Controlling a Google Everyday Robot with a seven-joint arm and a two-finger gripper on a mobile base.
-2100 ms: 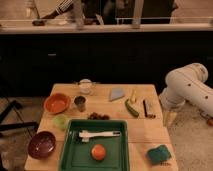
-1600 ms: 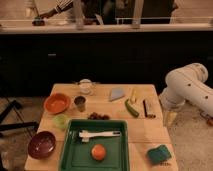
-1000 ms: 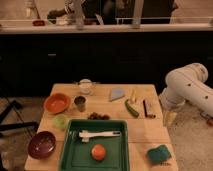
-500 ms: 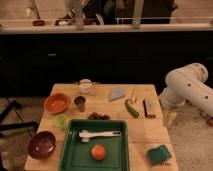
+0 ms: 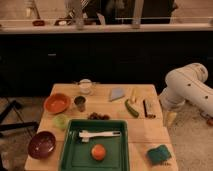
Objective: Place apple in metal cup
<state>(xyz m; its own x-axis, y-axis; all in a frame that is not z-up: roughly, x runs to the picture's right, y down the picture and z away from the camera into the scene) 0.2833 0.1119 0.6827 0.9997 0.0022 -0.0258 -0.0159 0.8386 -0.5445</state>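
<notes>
Awaiting pickup: gripper [image 5: 170,118] hangs beside the table's [image 5: 145,132] right edge, spread wide, empty. Apple [image 5: 98,152] lies in green tray [image 5: 67,150]; metal cup [image 5: 80,103] stands beyond the tray's far-left corner. Next, likely: cross over, descend on apple.

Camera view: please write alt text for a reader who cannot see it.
A small round orange-red apple lies in a green tray on a wooden table, and a short dark grey metal cup stands behind the tray. The white robot arm's gripper hangs open beside the table's right edge, far from both.
</notes>
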